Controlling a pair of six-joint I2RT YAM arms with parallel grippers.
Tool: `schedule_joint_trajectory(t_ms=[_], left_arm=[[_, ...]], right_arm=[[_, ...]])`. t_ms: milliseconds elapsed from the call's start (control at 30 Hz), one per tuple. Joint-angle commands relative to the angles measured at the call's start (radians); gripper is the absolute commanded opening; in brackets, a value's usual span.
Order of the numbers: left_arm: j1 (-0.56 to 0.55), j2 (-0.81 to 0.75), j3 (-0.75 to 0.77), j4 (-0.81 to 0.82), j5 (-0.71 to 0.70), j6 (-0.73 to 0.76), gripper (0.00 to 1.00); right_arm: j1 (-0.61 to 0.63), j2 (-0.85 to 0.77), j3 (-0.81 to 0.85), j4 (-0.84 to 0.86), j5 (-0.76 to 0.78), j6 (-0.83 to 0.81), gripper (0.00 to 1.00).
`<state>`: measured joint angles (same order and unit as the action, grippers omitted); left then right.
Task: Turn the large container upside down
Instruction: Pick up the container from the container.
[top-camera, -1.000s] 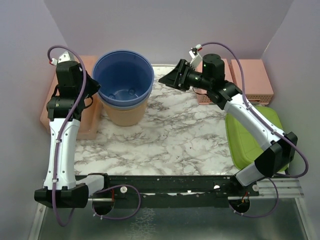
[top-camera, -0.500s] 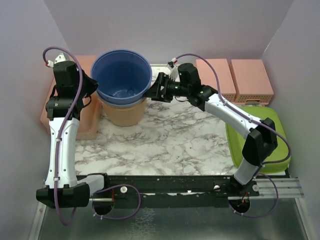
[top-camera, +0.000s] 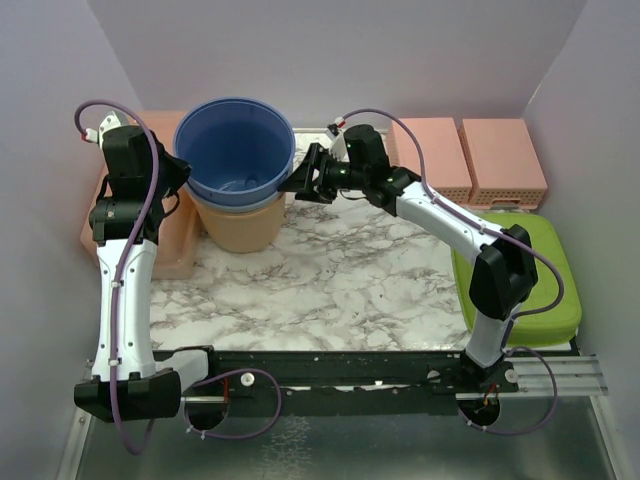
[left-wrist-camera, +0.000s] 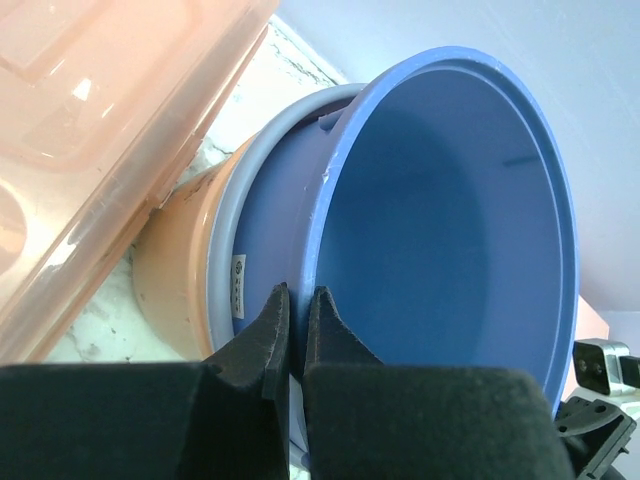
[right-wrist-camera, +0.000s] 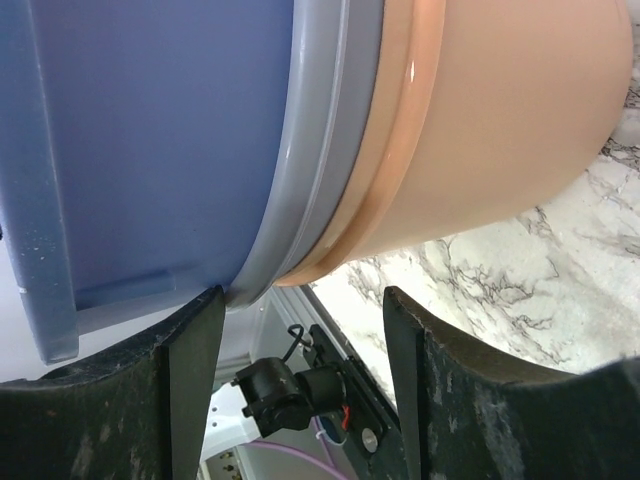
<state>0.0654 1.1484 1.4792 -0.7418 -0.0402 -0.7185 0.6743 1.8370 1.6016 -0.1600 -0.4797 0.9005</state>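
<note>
Large blue container (top-camera: 235, 150) is what my left gripper (left-wrist-camera: 296, 335) has hold of. In the left wrist view its two black fingers (left-wrist-camera: 265, 345) are drawn narrow on the rim, one outside the blue wall and one inside, with only the wall between them. That grip is at the left side of the container in the top view, in the upper left of the frame. The container stands mouth up, nested in a grey container (left-wrist-camera: 240, 225) whose rim shows as a band just below the blue one. The grey one sits in turn in a peach container (left-wrist-camera: 175, 285) that rests on the marble bench (top-camera: 330, 270). From above, the blue rim lies a little up and left of the peach body beneath it, so the stack does not look square. My right gripper (top-camera: 298, 180) is at the right side of the stack with its jaws spread wide. In the right wrist view the grey and peach rims run down toward the gap between the two fingers. One fingertip is very close to the grey rim, and I cannot tell whether it touches. Beyond the stack, a clear peach bin (top-camera: 185, 240) lies along the left edge of the bench, just beside the containers. Two pink boxes (top-camera: 500, 160) sit at the upper right, and a green tray (top-camera: 525, 275) lies at the right edge.
</note>
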Motion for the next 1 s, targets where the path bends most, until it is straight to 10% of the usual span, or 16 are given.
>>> schedule_joint_trajectory(t_ms=[0, 967], left_arm=[[-0.016, -0.028, 0.092, 0.145, 0.066, -0.048, 0.0], [-0.015, -0.068, 0.105, 0.19, 0.067, -0.112, 0.0]], right_arm=[[0.02, 0.048, 0.011, -0.1, 0.084, -0.035, 0.63], [0.02, -0.007, -0.06, -0.012, 0.087, 0.02, 0.64]])
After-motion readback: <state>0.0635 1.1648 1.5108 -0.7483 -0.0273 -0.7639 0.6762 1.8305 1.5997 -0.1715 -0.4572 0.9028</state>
